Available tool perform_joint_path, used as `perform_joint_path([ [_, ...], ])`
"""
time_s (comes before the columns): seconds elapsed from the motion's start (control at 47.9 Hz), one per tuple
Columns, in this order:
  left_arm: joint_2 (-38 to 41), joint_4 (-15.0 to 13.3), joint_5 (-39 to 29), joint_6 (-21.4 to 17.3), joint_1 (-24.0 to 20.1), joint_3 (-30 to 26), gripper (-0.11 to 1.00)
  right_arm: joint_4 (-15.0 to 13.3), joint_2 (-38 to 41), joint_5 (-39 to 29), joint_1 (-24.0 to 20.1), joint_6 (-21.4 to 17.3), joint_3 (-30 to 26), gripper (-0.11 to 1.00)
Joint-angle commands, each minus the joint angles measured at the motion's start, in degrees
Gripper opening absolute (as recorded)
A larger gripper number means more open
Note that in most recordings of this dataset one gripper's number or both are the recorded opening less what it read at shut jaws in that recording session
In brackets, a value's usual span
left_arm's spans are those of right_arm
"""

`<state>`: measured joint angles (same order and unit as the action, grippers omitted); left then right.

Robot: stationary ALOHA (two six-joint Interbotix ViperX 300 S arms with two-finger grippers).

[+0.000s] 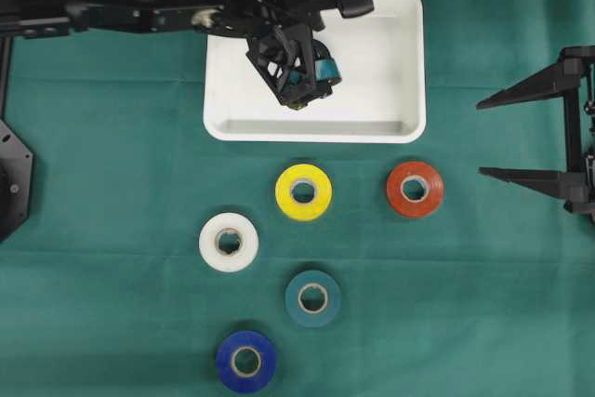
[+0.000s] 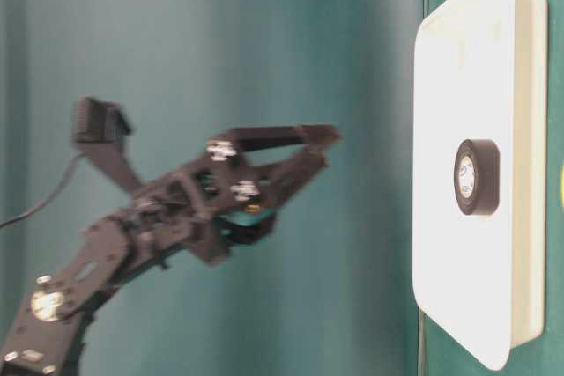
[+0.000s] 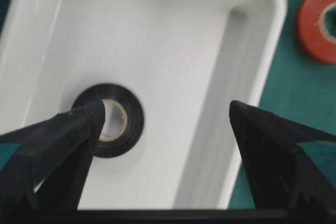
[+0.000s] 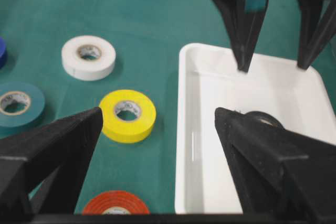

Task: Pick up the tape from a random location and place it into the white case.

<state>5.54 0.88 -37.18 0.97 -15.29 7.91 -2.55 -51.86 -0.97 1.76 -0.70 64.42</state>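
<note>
A black tape roll (image 3: pixel 134 121) lies flat on the floor of the white case (image 1: pixel 409 62); it also shows in the table-level view (image 2: pixel 477 177) and the right wrist view (image 4: pixel 265 117). My left gripper (image 3: pixel 167 108) hangs open above the case (image 3: pixel 252 35), clear of the roll, with nothing between its fingers. From overhead that gripper (image 1: pixel 296 67) covers the roll. My right gripper (image 1: pixel 480 137) stands open and empty at the right edge of the table, pointing towards the case (image 4: pixel 210 145).
Several more tape rolls lie on the green cloth in front of the case: yellow (image 1: pixel 303 191), red (image 1: pixel 415 189), white (image 1: pixel 229 242), teal (image 1: pixel 312 297) and blue (image 1: pixel 246 361). The left arm stretches in from the back left.
</note>
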Motion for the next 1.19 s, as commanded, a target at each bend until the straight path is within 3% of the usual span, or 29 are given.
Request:
perform_joint_path([
  [0.0, -2.2, 0.18, 0.0, -0.18, 0.18, -1.14, 0.95, 0.0, 0.0, 0.26, 0.0, -0.18, -1.67, 0.91],
  [0.209, -2.64, 0.09, 0.09, -0.79, 2.02, -0.26, 0.95, 0.0, 0.0, 0.26, 0.0, -0.26, -1.67, 0.91],
  [0.627, -3.69, 0.09, 0.62, -0.88, 14.24, -0.26, 0.95, 0.18, 0.09, 0.53, 0.0, -0.26, -1.85, 0.91],
  [0.94, -10.37, 0.09, 0.88, -0.88, 14.41, 3.6, 0.95, 0.44, -0.09, 0.35, 0.09, -0.44, -2.02, 0.91],
  [1.17, -20.39, 0.09, 4.66, -0.97, 14.33, 11.16, 0.95, 0.53, -0.53, 0.35, 0.0, -0.44, -2.37, 0.91],
])
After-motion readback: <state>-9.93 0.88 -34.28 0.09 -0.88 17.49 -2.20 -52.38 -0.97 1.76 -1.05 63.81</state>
